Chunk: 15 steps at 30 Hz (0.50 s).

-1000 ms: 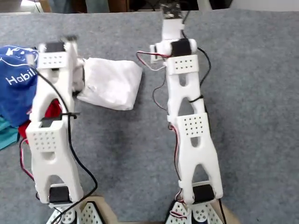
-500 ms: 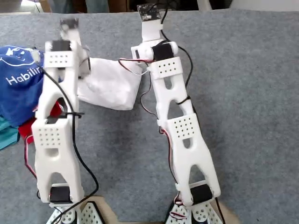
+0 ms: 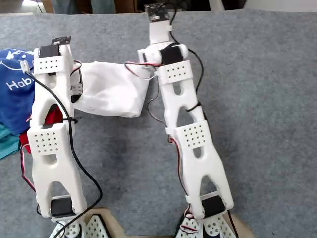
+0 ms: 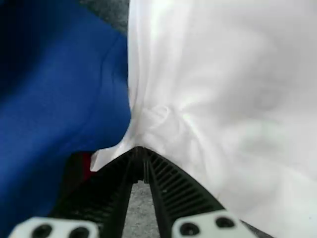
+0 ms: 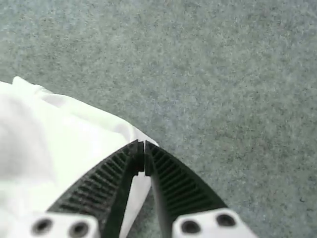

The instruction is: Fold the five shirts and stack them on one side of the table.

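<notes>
While pinching opposite edges of the crumpled white cotton shirt (image 3: 111, 91) in the closed left gripper (image 4: 142, 148) and closed right gripper (image 5: 143, 144), now both farther toward nine o'clock than a second ago, at eleven o'clock on the grey tabletop (image 3: 257, 99); probably flattening it for folding.

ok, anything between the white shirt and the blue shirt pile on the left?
Nothing visible. The white shirt borders the blue shirt directly, with the left end effector shut on the white edge there. From above, the left arm itself hangs over that seam.
</notes>
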{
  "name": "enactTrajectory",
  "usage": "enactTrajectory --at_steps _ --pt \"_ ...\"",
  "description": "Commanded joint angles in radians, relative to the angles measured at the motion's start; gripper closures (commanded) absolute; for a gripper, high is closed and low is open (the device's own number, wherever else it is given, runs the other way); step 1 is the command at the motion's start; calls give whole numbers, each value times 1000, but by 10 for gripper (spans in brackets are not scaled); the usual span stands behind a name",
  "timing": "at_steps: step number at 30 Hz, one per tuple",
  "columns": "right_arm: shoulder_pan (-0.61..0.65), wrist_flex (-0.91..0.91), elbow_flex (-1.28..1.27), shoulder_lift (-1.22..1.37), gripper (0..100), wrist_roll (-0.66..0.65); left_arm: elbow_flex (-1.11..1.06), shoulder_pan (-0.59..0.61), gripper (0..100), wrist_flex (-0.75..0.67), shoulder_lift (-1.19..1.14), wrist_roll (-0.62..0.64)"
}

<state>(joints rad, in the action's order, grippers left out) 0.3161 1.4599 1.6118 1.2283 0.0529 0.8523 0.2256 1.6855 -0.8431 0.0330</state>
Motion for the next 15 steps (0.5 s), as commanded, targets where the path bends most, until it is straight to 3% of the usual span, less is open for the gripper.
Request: enactTrajectory --at_steps 1,5,10,15 --pt "57 -9 50 -16 983 -2 18 -18 971 -38 -14 -5" --pt "63 -12 -58 -15 983 -2 -5 -18 971 -63 -71 -5" --pt "-44 -97 -246 42 983 -2 -2 -16 971 -84 -143 0" --pt "-94 -124 -254 62 983 -8 73 -18 971 -86 -150 -3"
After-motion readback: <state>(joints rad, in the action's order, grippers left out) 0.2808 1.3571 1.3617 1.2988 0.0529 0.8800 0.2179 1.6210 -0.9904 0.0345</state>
